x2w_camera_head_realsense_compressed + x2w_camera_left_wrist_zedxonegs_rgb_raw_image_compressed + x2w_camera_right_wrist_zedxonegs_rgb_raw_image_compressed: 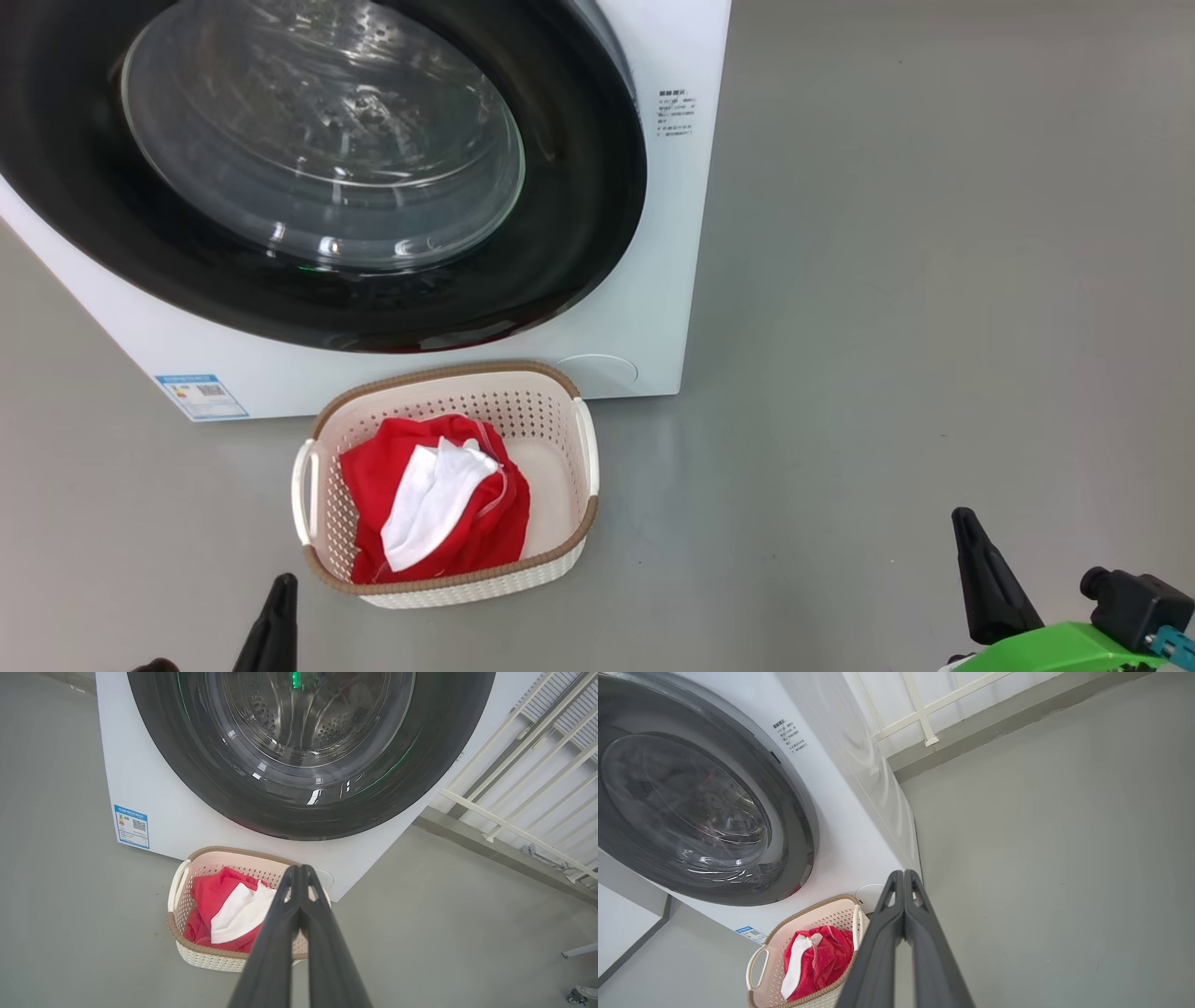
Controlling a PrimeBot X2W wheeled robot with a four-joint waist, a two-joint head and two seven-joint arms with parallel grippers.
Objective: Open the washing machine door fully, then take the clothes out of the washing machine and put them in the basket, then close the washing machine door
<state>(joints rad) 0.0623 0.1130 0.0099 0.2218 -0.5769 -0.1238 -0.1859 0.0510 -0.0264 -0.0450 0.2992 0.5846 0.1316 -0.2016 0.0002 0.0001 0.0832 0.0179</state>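
You are at the tail end of the job. The big white boxy front-loading washing machine (672, 233) is your reference for everything here. Its large round door (317, 159), with the wide glossy black rim and bulging clear glass bowl, lies flat against the machine's front. In the right wrist view the rim sits flush with the white panel and no gap shows. I judge it shut, though the pictures cannot confirm that the latch has caught.

The small cream plastic basket (560, 448), with perforated sides and a brown woven-look rim, stands on the grey floor (887, 327) just in front of the machine, below the door. It is off to the right of the small blue sticker (201, 395) low on the machine's front. The bright red fabric garment with white parts (439, 504) lies bunched inside it, towards the basket's left side. Through the glass the drum holes show and I can make out no cloth, but reflections keep that from being certain.

The left gripper (299, 868) has its two long dark fingers pressed together, tip to tip, with nothing between them. The right gripper (903, 873) is the same, closed and empty. Both sit farther out from the machine than the basket and touch neither.

All three steps look done, so the next move calls for little. Check the door's seating if you doubt the latch. A light push on the black rim with closed fingers would settle it. Otherwise keep both arms back from the machine.
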